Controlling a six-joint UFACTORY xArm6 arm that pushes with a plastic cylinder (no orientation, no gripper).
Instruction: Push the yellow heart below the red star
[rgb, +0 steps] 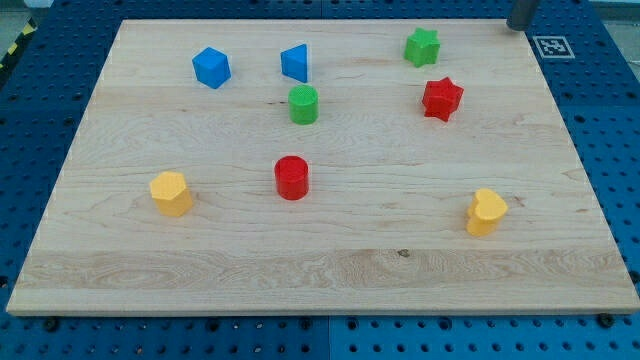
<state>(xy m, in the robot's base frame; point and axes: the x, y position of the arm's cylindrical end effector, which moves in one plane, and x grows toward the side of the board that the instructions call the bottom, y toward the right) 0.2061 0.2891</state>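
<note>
Pale wood worktop (330, 260) on a blue pegboard base, carrying eight small blocks.

Task items: yellow heart (487, 211), near the view's right edge, low on the board; red star (442, 99), upper right, well apart from the heart. The heart already lies lower in the view than the star but offset toward the view's right.

Tool: a dark rod end (521, 19) shows at the view's top right corner, at the board's far edge; whether this is the actual tip cannot be told, as the frame cuts it off. It has no parts that spread or pinch; it touches no block.

Key relation: from the tool, the heart lies almost straight down the view, well apart, with the star to the left of that line. A judgement: the tool must pass to the heart's right side and push it leftward until it sits under the star.

Other items: yellow block (171, 193), lower left; red cylinder (292, 177), centre; green cylinder (303, 104); green star (422, 46); two blue blocks (211, 67) (295, 62), upper left.
</note>
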